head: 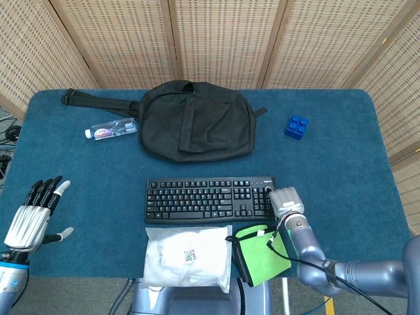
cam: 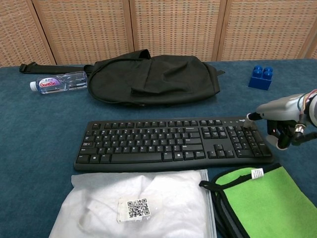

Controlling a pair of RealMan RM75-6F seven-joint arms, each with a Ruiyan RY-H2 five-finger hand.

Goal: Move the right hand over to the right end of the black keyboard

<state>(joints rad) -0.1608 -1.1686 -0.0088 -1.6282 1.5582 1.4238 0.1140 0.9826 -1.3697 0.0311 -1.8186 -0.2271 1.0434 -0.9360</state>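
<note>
The black keyboard (head: 210, 200) lies mid-table, also seen in the chest view as the black keyboard (cam: 173, 144). My right hand (head: 287, 201) is at its right end, back facing up. In the chest view the right hand (cam: 278, 118) hovers just off that end. One fingertip (cam: 251, 116) reaches over the keyboard's far right corner, and the other fingers bend downward beside the edge. It holds nothing. My left hand (head: 31, 215) is at the table's left front edge with its fingers spread and nothing in it. It shows only in the head view.
A black sling bag (head: 193, 119) lies behind the keyboard, with a water bottle (head: 110, 129) to its left. A blue brick (head: 296, 126) sits at the back right. A white plastic pouch (head: 188, 256) and a green cloth (head: 262, 252) lie in front of the keyboard.
</note>
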